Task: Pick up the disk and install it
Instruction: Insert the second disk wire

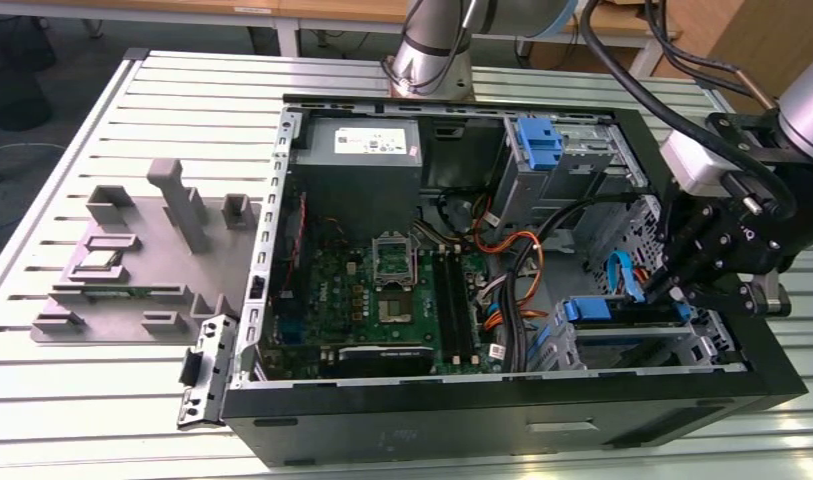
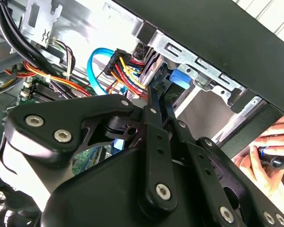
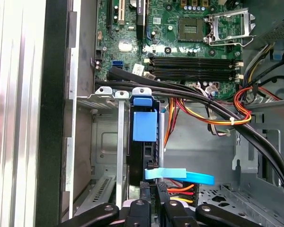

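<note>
Open computer case point(image 1: 513, 425) on slatted desk point(image 1: 139, 400), disk point(image 3: 144, 125) seated on edge in the drive cage beside the motherboard point(image 3: 180, 42), hand point(image 3: 154, 196) pinched narrow at the disk's end, touching it

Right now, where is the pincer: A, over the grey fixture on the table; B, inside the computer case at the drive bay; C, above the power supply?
B: the pincer sits inside the case beside the blue-framed disk in the drive bay.

cables point(image 3: 213, 113) crossing above drive bay point(image 3: 104, 156), motherboard point(image 1: 379, 290) area open
</note>
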Available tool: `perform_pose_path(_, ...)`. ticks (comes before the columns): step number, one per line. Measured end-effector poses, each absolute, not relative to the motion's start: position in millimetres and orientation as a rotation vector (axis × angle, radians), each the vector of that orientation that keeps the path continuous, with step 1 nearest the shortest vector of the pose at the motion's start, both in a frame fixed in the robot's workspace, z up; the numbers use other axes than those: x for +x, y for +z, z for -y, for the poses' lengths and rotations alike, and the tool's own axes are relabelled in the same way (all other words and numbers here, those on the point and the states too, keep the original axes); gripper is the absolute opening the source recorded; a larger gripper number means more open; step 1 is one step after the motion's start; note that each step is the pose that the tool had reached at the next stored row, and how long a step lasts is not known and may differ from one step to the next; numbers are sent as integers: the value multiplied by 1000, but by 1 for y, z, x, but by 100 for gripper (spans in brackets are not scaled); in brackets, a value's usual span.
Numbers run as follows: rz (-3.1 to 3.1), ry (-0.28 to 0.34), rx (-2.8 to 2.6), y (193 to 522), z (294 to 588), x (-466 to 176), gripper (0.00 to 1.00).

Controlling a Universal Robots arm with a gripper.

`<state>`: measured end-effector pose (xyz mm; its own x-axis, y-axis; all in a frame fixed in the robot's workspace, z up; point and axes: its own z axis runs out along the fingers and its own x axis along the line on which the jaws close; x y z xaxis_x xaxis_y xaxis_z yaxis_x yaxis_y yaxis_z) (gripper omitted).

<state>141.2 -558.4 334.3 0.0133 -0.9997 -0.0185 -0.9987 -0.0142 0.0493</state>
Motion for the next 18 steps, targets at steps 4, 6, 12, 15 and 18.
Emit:
perform_pose_path(4, 2189, -74, 2220, 334, 558, 141, 18)
perform_pose_path(6, 2189, -73, 2220, 334, 558, 140, 18)
perform_pose_path(12, 2189, -72, 2219, 332, 558, 140, 18)
perform_pose_path(15, 2189, -72, 2219, 330, 558, 140, 18)
perform_pose_path(18, 2189, -72, 2219, 329, 558, 139, 18)
